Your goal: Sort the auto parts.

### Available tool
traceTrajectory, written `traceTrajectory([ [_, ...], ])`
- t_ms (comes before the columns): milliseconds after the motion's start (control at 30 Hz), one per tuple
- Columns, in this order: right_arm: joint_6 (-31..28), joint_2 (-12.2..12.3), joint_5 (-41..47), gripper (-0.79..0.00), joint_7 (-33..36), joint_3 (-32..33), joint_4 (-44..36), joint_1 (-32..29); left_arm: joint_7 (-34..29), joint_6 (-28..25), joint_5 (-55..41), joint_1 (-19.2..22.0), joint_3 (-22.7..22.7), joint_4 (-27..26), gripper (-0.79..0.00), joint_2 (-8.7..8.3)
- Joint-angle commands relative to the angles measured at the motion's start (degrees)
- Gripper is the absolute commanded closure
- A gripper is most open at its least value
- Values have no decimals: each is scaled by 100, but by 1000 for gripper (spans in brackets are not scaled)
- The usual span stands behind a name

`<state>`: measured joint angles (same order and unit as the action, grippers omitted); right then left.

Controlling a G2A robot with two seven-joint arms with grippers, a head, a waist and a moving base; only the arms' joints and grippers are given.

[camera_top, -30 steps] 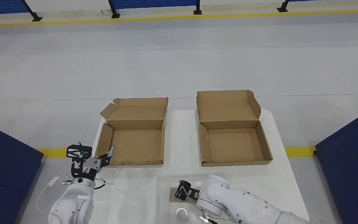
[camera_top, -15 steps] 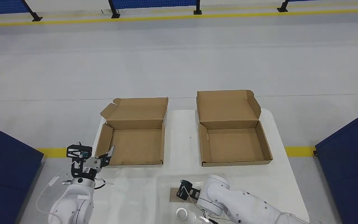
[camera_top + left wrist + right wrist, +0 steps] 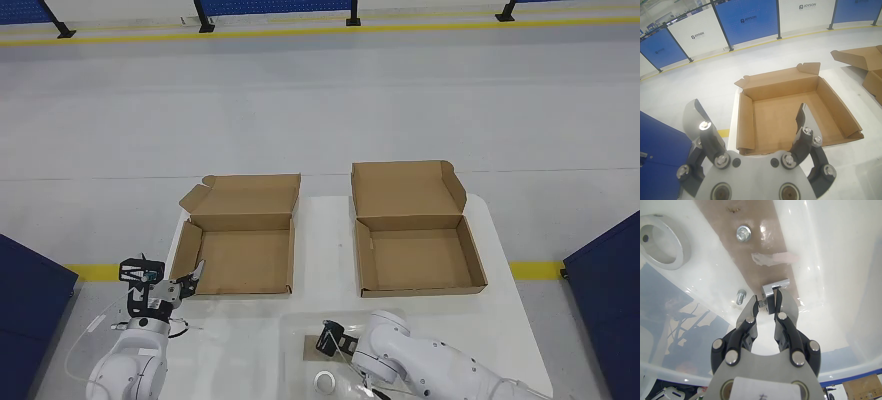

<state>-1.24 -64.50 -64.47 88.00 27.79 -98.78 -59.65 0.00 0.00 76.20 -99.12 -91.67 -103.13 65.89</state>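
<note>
Down in the white bin (image 3: 829,275), my right gripper (image 3: 766,297) is clamped across the chrome block (image 3: 769,306) — its longer side points straight out from my wrist.

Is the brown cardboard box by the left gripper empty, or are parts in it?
Empty. The open brown cardboard box has a bare floor in the left wrist view.
</note>
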Motion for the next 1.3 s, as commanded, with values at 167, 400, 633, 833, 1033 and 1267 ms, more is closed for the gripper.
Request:
traceTrajectory([
  [167,101,8,92,0,0,147,-21,-4,0,0,0,0,0,0,-785,0],
  [400,121,152,334,0,0,584,-405,-152,0,0,0,0,0,0,-785,0],
  [633,-25,410,662,0,0,1349,-1089,-575,0,0,0,0,0,0,-785,0],
  [833,-138,498,904,0,-42,1660,-1330,-784,0,0,0,0,0,0,-785,0],
  [1033,-221,493,1170,0,-330,1692,-1307,-869,0,0,0,0,0,0,-785,0],
  [1267,-1485,699,3230,0,-786,2776,-1352,-1263,0,0,0,0,0,0,-785,0],
])
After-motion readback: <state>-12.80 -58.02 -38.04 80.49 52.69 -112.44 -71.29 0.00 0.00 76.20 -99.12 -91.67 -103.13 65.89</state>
